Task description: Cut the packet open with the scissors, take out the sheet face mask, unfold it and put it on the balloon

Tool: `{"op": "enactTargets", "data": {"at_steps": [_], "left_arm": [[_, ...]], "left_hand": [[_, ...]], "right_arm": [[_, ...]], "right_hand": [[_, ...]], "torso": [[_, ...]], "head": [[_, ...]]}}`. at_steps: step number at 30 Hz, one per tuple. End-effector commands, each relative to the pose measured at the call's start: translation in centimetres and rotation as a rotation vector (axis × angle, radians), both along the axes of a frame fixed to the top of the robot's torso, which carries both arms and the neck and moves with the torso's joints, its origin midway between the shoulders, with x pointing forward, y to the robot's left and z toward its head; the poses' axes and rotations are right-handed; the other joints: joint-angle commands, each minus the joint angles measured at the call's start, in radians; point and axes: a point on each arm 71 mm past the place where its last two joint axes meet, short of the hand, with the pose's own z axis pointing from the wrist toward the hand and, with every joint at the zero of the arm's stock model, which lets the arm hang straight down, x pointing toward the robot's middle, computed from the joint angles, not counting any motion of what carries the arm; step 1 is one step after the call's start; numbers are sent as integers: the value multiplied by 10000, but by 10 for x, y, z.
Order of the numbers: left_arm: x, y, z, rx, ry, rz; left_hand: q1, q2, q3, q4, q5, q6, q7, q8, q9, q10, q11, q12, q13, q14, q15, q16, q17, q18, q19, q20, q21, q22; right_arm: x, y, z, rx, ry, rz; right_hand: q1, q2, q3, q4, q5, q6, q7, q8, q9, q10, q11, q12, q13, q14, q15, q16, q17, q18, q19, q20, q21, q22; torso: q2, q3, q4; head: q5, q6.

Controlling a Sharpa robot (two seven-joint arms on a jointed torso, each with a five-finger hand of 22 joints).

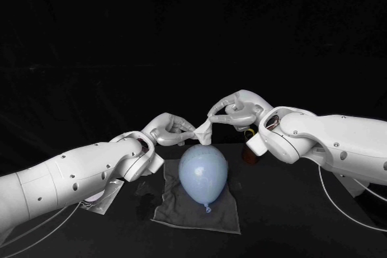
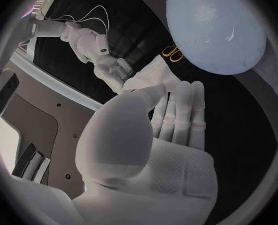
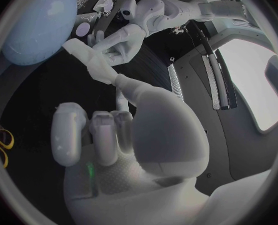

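Head view: two hands, one sheet mask, one balloon, one cloth, one packet. The left hand (image 1: pixel 168 130) and the right hand (image 1: pixel 232 111) meet above the black table (image 1: pixel 282 213), each pinching one end of the folded white sheet mask (image 1: pixel 204 134), which hangs just over the far end of the pale blue balloon (image 1: pixel 203 169). The balloon lies on a grey cloth (image 1: pixel 226 216), knot toward the robot. A silvery packet (image 1: pixel 107 201) lies beside the cloth, partly under the left arm

Left wrist view: the left hand's fingers (image 2: pixel 183 110) lie straight and pressed side by side, thumb clamping the mask (image 2: pixel 153 77) against them; the right hand (image 2: pixel 110 65) grips its other end. One pair of yellow-handled scissors (image 2: pixel 172 53) stands in a brown jar near the balloon (image 2: pixel 217 27)

Right wrist view: the right hand (image 3: pixel 113 135) pinches the mask (image 3: pixel 91 65) between thumb and one finger, its remaining fingers curled in; the left hand (image 3: pixel 123 40) holds the far end, beside the balloon (image 3: pixel 35 25)
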Motion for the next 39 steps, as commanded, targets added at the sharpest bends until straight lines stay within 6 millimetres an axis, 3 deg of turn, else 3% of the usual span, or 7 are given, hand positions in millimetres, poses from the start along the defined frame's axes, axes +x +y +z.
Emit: {"op": "enactTargets", "data": {"at_steps": [1, 10, 13, 17, 26, 32, 39], "left_arm": [[1, -2, 2, -294, 114, 157], [5, 4, -3, -175, 694, 314], [8, 14, -6, -387, 1138, 587], [11, 24, -6, -782, 1242, 937], [-2, 32, 8, -2831, 122, 1693], [-16, 22, 11, -3586, 118, 1318], [-29, -1, 1, -4129, 967, 636]], "left_hand": [[-66, -217, -152, 21, 16, -214, 81, -167, -79, -201, 32, -93, -7, -41, 93, 70, -18, 108, -53, 98, -28, -30], [121, -507, -1251, 147, 27, -1531, 371, -1009, -393, -2143, 454, -541, 13, -1076, 526, -127, -290, 116, -250, 548, -969, -625], [1312, -357, -2835, 1297, 26, -1976, 570, -1082, -366, -3094, 661, -106, 133, -1839, 760, -665, -813, 155, -334, 835, -1912, -1235], [1751, -448, -2991, 2085, 44, -1976, 338, -936, -272, -3379, 571, 386, 186, -3078, 834, -1794, -1419, 123, -652, 940, -2774, -1745], [2110, -519, -1027, 1954, 17, -464, -242, -362, -43, -1133, 317, 1841, 252, -2764, 706, -3824, -2346, 121, -998, 1231, -4778, -2958], [1625, -725, 99, 1567, -13, -81, -47, -314, 7, -199, 141, 966, -60, -1571, 524, -5874, -2850, 149, -217, 849, -4664, -2983], [694, -866, 683, 1318, 25, -311, 133, -608, -24, 139, 231, -438, -24, -1383, 743, -7704, -2832, 159, -200, 1226, -6276, -4001]], "right_arm": [[1, 1, 4, 355, -297, -162], [12, -4, 10, 515, -626, -1255], [17, -10, 11, 549, -575, -1964], [19, -15, 10, 512, -463, -2386], [27, -16, 8, 317, -276, -2902], [32, -16, 8, 265, -358, -3204], [32, -12, 8, 239, -336, -3163]], "right_hand": [[-95, 42, 50, -27, 69, 11, 65, 43, 23, 1093, 4, 52, 2577, 1118, -7, 66, 2635, -38, 370, -23, -33, 2087], [-97, 45, 55, -33, 69, 6, 66, 48, 27, 1094, 5, 54, 2578, 1118, -6, 66, 2635, -29, 354, -22, -77, 2076], [-98, 45, 56, -35, 69, 5, 66, 50, 29, 1091, 5, 47, 2574, 1118, -6, 66, 2635, -21, 339, -22, -121, 2064], [-98, 46, 58, -38, 69, 4, 66, 52, 30, 1090, 5, 44, 2573, 1118, -6, 66, 2635, -21, 339, -22, -121, 2064], [-99, 47, 62, -45, 69, 2, 66, 57, 34, 1087, 5, 37, 2570, 1118, -6, 66, 2635, -17, 334, -21, -136, 2060], [-99, 47, 62, -45, 69, 2, 66, 57, 34, 1087, 5, 37, 2570, 1118, -6, 66, 2635, -17, 334, -21, -136, 2060], [-101, 47, 65, -50, 69, 1, 66, 61, 37, 1088, 5, 39, 2571, 1118, -6, 66, 2635, -12, 325, -21, -163, 2053]], "torso": [[5, 4, -2], [0, 6, -1], [-2, 1, 0], [6, 1, 8], [7, -2, 20], [7, -3, 15], [15, 1, -17]], "head": [[-23, -9], [-72, -9], [-100, 31], [-144, 71], [-188, 127], [-239, 164], [-220, 181]]}}
